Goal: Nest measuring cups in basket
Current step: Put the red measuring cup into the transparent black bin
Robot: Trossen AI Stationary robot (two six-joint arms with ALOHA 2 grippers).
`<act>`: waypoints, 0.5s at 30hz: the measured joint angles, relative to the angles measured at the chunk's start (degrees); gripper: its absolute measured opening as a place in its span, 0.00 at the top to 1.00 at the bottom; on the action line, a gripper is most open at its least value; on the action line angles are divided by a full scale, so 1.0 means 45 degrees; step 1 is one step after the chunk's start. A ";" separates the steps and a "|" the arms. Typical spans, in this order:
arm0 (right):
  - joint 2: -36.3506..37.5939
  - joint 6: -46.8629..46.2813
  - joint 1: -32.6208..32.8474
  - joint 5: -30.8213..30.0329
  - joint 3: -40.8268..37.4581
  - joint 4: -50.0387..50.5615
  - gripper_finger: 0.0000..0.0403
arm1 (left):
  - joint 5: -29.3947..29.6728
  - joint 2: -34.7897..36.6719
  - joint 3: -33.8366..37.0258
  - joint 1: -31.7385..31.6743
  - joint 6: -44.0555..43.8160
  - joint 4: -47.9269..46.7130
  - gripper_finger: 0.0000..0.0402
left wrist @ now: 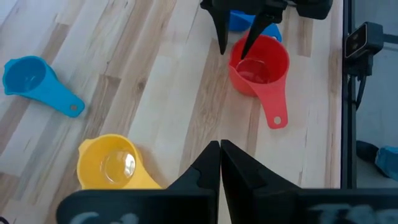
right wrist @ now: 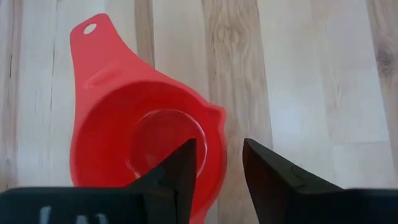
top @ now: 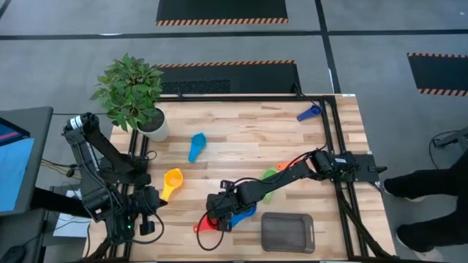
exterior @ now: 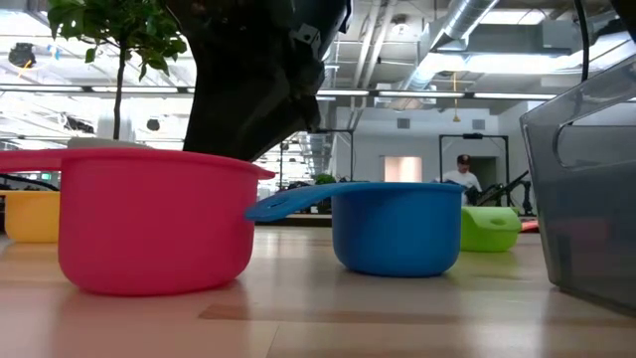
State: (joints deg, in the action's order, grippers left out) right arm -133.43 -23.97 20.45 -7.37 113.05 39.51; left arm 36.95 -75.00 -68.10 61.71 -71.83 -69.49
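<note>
Two dark fingers of the right gripper [right wrist: 217,165] stand apart astride the rim of the red plastic measuring cup [right wrist: 134,134], one inside, one outside, at the table's near edge, left of the dark grey plastic basket [top: 287,231]. No writing is readable. Only the low view shows a person [exterior: 461,176] far behind. The left gripper [left wrist: 220,163], near left, is closed, empty.

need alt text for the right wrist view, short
The right pincer straddles the rim of the red measuring cup, one finger inside the bowl, one outside, not yet pressed shut. The cup sits upright on the wooden table, its handle pointing away from the camera.
</note>
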 joint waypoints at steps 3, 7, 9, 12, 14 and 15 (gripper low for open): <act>0.0000 -0.0010 0.0005 0.0004 0.0001 0.0004 0.66 | 0.0000 0.0000 0.0003 0.0005 0.0000 0.0000 1.00; 0.0000 -0.0010 0.0005 0.0004 0.0001 0.0010 0.75 | 0.0000 0.0000 0.0000 0.0000 0.0000 0.0000 1.00; 0.0000 -0.0015 0.0005 0.0004 0.0001 0.0013 0.80 | 0.0000 0.0000 0.0004 0.0000 0.0000 0.0000 1.00; 0.0000 -0.0048 0.0005 0.0008 0.0001 0.0011 0.90 | 0.0000 0.0000 0.0005 0.0000 0.0000 0.0000 1.00; 0.0000 -0.0247 0.0005 0.0008 0.0001 0.0009 0.96 | 0.0000 0.0000 0.0005 0.0000 0.0000 0.0000 1.00; 0.0000 -0.0327 0.0005 0.0007 0.0001 -0.0009 0.97 | 0.0000 0.0000 0.0004 0.0000 0.0000 0.0000 1.00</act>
State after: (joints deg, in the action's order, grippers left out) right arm -133.43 -25.44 20.47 -7.34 113.06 39.47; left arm 36.95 -75.00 -68.08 61.71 -71.83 -69.49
